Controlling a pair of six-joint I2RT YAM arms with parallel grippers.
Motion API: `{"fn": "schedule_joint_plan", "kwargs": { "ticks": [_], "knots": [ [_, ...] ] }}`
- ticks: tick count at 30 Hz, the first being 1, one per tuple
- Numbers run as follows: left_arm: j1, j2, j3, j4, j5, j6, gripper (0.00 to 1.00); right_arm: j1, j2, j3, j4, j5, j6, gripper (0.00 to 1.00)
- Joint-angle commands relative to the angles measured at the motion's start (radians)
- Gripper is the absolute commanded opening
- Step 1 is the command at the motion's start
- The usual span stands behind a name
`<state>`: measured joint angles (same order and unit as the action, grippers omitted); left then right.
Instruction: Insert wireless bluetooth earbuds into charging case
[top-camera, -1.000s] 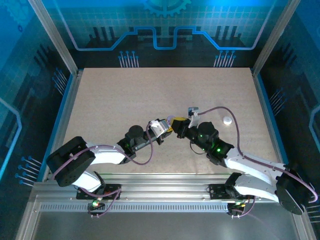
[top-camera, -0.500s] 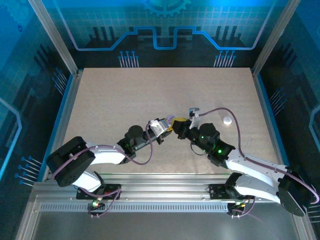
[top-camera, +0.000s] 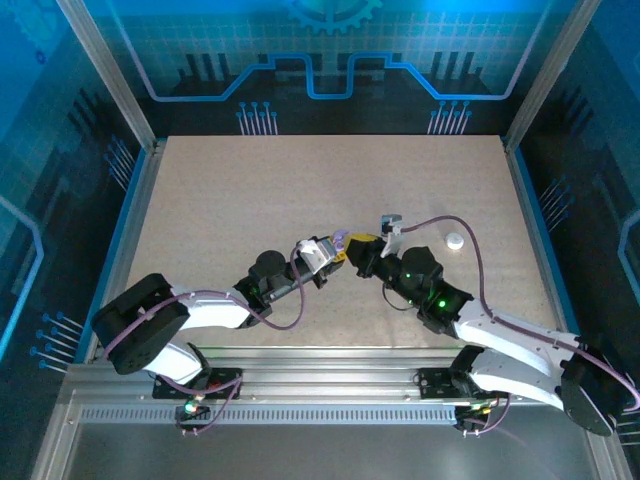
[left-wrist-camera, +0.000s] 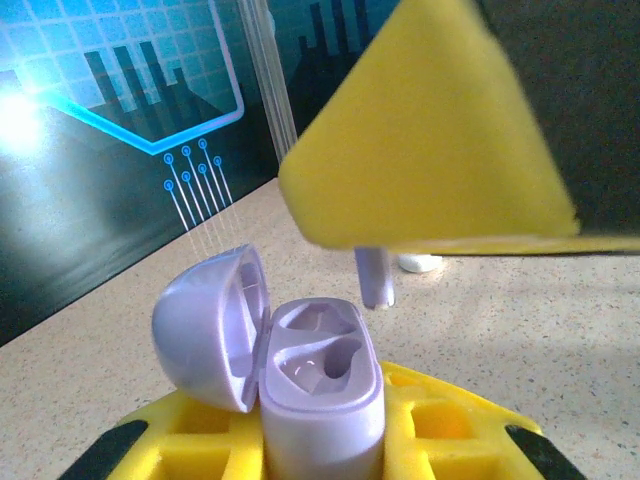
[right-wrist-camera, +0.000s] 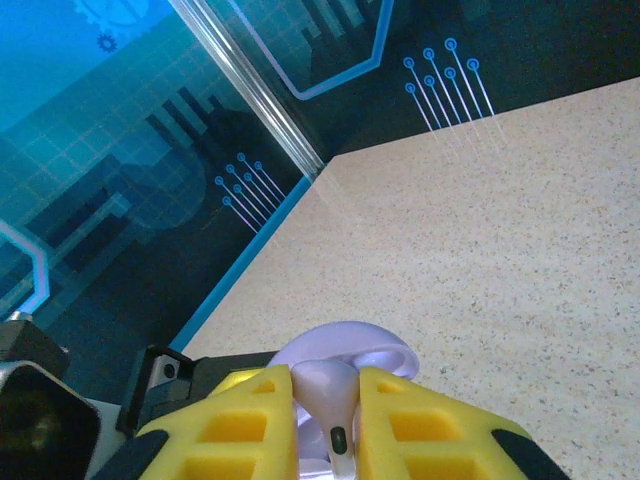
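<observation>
the small round pale lavender plastic charging case (left-wrist-camera: 322, 392) is pinched upright by the left gripper (left-wrist-camera: 320, 455), with its lid tipped open to the left. the tiny lavender earbud (left-wrist-camera: 374, 277) is pinched by the right gripper (right-wrist-camera: 326, 420) just above the case's right rim, stem pointing down.

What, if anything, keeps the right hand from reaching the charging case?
Likely nothing, so yes: the charging case sits open in the left hand, and the right hand's earbud hangs just above it.

Open charging case (left-wrist-camera: 322, 395) (earbud (left-wrist-camera: 374, 278) above)
</observation>
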<state>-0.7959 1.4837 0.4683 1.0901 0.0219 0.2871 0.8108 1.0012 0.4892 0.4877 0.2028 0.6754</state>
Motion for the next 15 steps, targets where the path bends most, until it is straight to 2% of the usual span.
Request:
{"fn": "schedule_joint_plan", "kwargs": {
  "ticks": [1,15],
  "knots": [
    [-0.008,-0.024,0.0,0.048,-0.004,-0.02,0.15,0.013,-0.013,0.028,0.016,0.02,-0.02,0.18],
    [-0.008,-0.031,0.002,0.053,0.003,-0.023,0.15,0.013,0.036,0.067,0.021,0.006,-0.035,0.18]
  ]
}}
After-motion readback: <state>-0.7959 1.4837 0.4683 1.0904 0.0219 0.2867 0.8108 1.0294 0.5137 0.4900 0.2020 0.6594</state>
